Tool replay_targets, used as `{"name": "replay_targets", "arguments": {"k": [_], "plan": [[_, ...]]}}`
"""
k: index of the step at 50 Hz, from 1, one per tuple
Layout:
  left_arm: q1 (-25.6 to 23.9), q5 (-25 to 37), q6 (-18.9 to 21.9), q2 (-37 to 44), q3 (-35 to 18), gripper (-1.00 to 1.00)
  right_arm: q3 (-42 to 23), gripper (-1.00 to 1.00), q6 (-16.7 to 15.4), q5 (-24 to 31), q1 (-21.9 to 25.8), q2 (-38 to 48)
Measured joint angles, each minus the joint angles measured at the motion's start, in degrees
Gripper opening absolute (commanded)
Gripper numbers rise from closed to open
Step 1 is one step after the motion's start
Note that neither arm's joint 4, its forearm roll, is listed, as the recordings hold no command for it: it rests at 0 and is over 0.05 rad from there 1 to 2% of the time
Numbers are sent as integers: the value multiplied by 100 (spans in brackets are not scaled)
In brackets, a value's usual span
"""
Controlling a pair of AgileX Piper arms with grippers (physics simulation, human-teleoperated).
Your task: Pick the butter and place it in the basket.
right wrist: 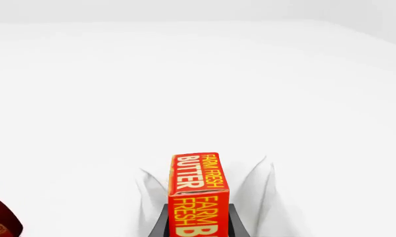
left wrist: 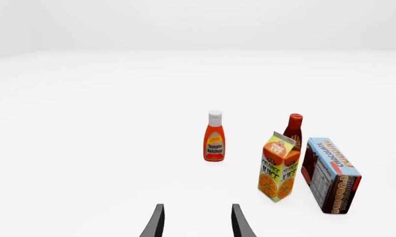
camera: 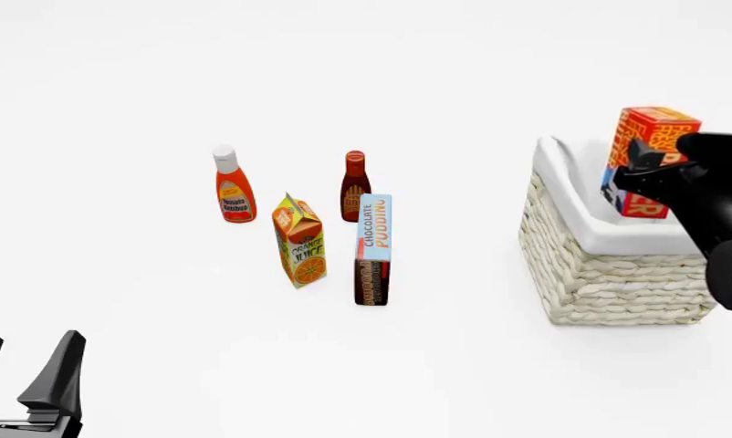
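Black left gripper [camera: 26,370] at 7 o'clock, spread, idle. Butter [camera: 649,155] pinched by right gripper [camera: 643,162] at 3 o'clock, held above basket [camera: 598,265]. Carton best lowered centred into lining, rim cleared, before release.

Colours on a white table [camera: 464,365]
Butter [camera: 650,146] is printed red-orange with yellow lettering; basket [camera: 598,274] is woven cream, lined white; ketchup [camera: 232,187] is red, capped white
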Motion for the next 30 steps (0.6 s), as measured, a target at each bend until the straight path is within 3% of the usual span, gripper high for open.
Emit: {"name": "replay_targets", "arguments": {"k": [18, 19, 30], "plan": [[0, 0, 0, 0, 0, 100, 7, -100, 15, -99, -16, 125], [0, 0, 0, 0, 0, 100, 10, 100, 18, -106, -18, 128], [0, 0, 0, 0, 0, 100, -29, 100, 130, -181, -55, 115]]}}
